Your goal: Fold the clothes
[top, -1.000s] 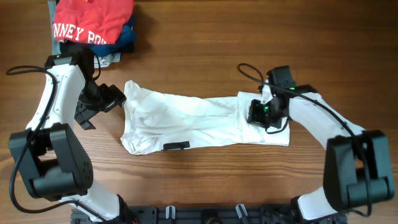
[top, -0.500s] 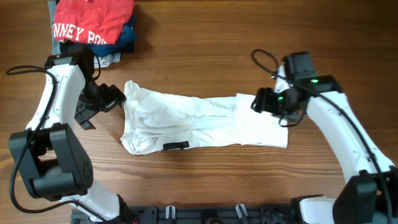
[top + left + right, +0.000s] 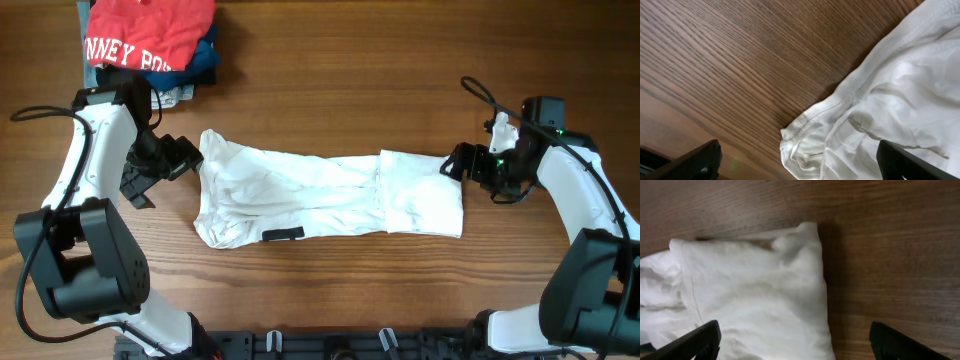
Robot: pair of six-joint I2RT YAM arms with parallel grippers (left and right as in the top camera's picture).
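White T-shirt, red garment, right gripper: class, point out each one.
white T-shirt (image 3: 320, 195), overhead view, its wrinkled middle.
red garment (image 3: 150, 25), overhead view, above its lettering.
right gripper (image 3: 455, 165), overhead view, between its fingertips.

A robotics lab bench, it seems: two cabled arms (image 3: 85, 170) (image 3: 585, 195) stand at a wooden table (image 3: 330, 90), a white T-shirt (image 3: 320, 195) spread between them, folded garments (image 3: 150, 35) stacked in one corner.
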